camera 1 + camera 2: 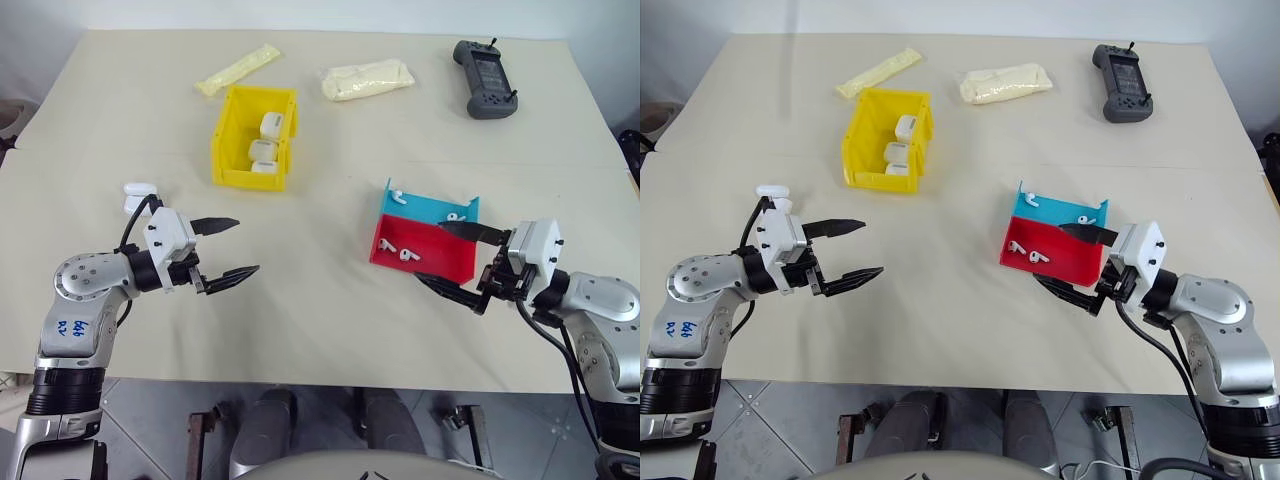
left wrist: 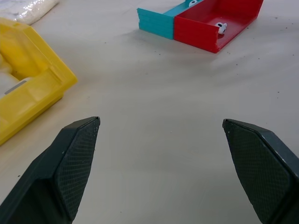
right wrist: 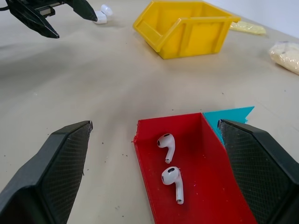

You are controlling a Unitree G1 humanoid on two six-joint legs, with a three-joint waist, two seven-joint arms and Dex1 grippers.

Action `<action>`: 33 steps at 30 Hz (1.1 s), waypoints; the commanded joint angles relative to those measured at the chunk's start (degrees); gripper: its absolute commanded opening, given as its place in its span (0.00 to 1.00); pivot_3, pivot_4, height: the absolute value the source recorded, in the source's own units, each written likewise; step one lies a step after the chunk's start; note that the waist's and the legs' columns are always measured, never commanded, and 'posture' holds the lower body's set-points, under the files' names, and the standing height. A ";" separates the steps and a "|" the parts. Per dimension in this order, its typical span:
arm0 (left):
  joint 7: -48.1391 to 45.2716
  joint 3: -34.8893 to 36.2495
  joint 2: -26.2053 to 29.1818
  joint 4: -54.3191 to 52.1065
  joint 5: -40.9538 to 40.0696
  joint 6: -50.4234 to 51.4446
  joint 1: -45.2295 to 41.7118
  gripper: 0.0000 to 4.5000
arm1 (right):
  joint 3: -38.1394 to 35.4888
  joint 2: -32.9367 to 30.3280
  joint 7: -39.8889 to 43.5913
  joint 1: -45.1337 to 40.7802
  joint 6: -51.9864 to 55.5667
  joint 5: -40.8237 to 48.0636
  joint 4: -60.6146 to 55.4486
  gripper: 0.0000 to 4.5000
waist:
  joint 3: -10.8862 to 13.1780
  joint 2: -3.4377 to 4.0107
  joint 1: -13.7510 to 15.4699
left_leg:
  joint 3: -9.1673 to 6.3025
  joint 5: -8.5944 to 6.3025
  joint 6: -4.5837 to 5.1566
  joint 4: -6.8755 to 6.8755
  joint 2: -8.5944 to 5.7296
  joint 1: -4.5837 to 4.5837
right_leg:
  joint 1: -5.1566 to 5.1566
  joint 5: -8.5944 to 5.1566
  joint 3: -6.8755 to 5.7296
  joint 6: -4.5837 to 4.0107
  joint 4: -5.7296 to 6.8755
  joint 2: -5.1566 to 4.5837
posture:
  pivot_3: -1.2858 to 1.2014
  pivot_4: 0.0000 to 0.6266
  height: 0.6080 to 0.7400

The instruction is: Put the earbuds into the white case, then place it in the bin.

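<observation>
Evidently poised to start, the right gripper (image 1: pixel 462 258) gapes wide beside the tray's (image 1: pixel 428 262) earbuds (image 3: pixel 172 165); the left gripper (image 1: pixel 227 248), equally wide, waits near the white case (image 1: pixel 138 196).

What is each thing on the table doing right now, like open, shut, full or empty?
Left gripper: open, holding nothing.
Right gripper: open, holding nothing.
Small glossy white case: lid open, on the table.
Bright yellow plastic bin: holds white cases.
Shallow red and blue tray: holds tiny white earbuds.
Dark grey handheld controller: lying flat.

Four earbuds (image 3: pixel 167 145), four cases (image 1: pixel 138 194).
</observation>
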 commanded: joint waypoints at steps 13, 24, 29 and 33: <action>1.00 1.86 0.62 -1.84 -2.56 1.35 -0.69 0.99 | -0.27 -0.35 0.74 -1.54 -0.42 0.51 -0.35 1.00 | 0.00 0.00 -0.04 | 0.00 0.00 0.00 0.00 0.00 0.00 | 0.00 0.00 0.00 0.00 0.01 0.01 | 0.52 0.24 1.00; 27.48 20.09 -8.19 -22.69 -2.06 13.52 22.34 0.99 | 8.79 7.62 3.43 -9.63 -5.02 0.34 -0.66 1.00 | 0.00 0.00 -1.02 | 0.01 -0.04 -0.07 -0.05 0.13 0.03 | -0.04 0.00 0.09 -0.01 -0.01 -0.09 | 0.52 0.24 1.00; 43.29 28.68 -17.42 -32.75 -3.90 26.34 29.98 0.99 | 11.57 11.14 3.96 -12.65 -6.69 -0.01 1.40 1.00 | -0.02 -0.03 0.01 | -0.02 -0.05 -0.05 0.02 0.08 0.05 | 0.04 0.03 0.06 -0.04 -0.04 -0.06 | 0.52 0.24 1.00; 50.42 31.93 -19.92 -36.01 -7.96 36.22 27.14 0.99 | 12.37 11.86 4.76 -14.09 -6.18 0.28 3.29 1.00 | -0.03 -0.06 0.71 | -0.05 -0.06 -0.04 0.02 0.04 0.10 | 0.07 0.03 0.04 -0.04 -0.01 0.02 | 0.52 0.24 1.00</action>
